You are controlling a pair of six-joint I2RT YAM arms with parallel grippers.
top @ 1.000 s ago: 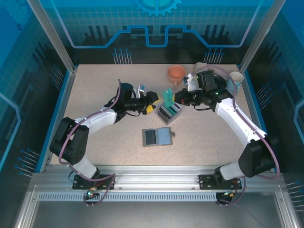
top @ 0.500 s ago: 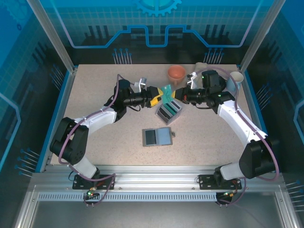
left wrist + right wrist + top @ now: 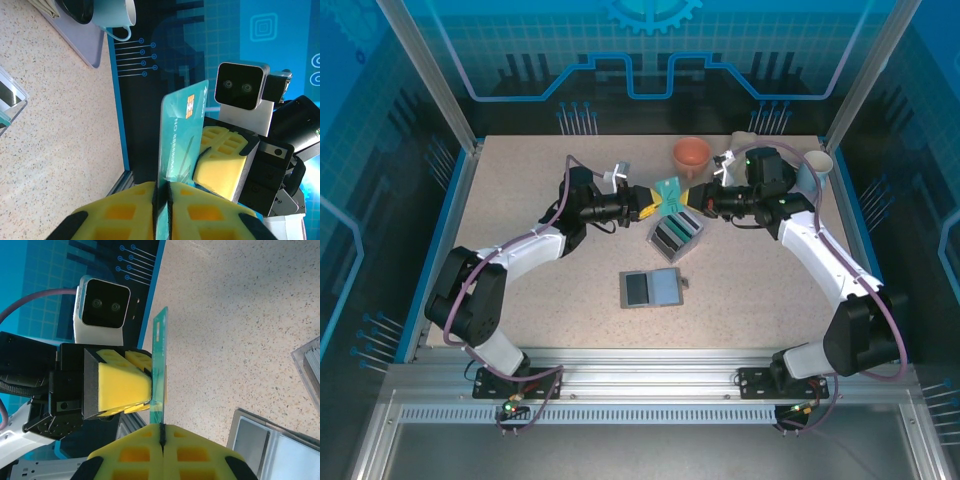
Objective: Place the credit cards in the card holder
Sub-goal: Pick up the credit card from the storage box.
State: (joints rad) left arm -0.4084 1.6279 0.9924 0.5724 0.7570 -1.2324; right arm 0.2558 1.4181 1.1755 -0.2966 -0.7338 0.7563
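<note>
The left gripper (image 3: 648,203) and right gripper (image 3: 692,203) meet in mid-air over the back of the desk (image 3: 540,290). The right one is pinched tight, and the left one still closing, on opposite edges of the same teal card (image 3: 669,192), which is held clear of the desk, near the clear card holder (image 3: 676,235).

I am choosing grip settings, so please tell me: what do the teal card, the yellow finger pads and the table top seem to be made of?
Teal card: thin stiff plastic, slightly glossy; it shows a flat, narrow edge and carries a gold chip.
Yellow pads: probably soft foam or rubber, matte, with moulded recesses.
Table top: speckled beige, perhaps stone-look laminate, matte.
</note>
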